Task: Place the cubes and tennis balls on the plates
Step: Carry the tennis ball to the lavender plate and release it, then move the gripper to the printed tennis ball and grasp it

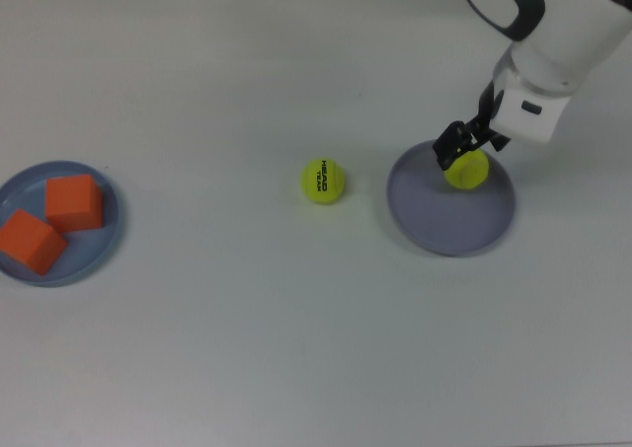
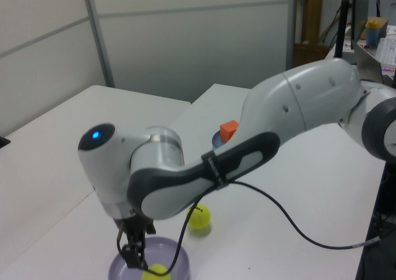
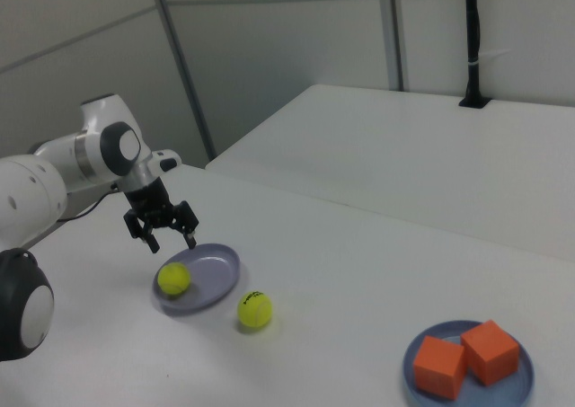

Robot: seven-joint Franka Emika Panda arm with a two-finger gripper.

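The plain tennis ball [image 1: 466, 171] lies on the lavender plate [image 1: 444, 220], near its far rim in the top view. My gripper [image 1: 470, 143] hovers just above it, open and holding nothing; the right view shows the gripper [image 3: 171, 241] with fingers spread over the ball [image 3: 173, 278]. The HEAD tennis ball [image 1: 323, 181] rests on the table to the top view's left of that plate. Two orange cubes [image 1: 74, 201] [image 1: 30, 240] sit side by side on the light blue plate [image 1: 109, 235] at the top view's far left.
The white table [image 1: 247, 348] runs wide around both plates. In the left view my arm [image 2: 204, 175] arches over the HEAD ball [image 2: 199, 217], with a black cable [image 2: 291, 212] looping beside it. A black pole [image 3: 471, 39] stands on a second table in the right view.
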